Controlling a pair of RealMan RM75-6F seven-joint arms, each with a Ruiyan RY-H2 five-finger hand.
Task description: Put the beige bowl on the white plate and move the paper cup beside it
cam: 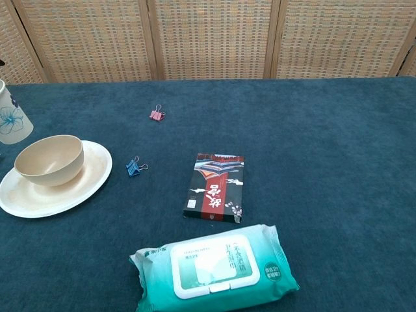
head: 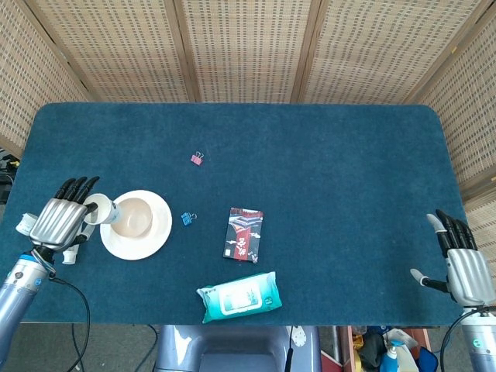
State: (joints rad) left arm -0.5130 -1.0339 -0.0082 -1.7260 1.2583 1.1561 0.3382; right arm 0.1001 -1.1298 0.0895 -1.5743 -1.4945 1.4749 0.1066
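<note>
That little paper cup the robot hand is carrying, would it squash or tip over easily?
Probably both. The paper cup looks thin-walled, so the left robot hand could dent it by squeezing. It seems light and narrower at the base, so a nudge beside the white plate might topple it.

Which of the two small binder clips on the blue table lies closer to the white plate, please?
The blue binder clip, just right of the white plate; the pink binder clip lies further back toward the wicker screen.

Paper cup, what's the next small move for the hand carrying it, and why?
Probably lower it straight down and let go. The left hand holds the paper cup tilted just left of the white plate, where the beige bowl already sits, so it seems to be beside them already.
</note>
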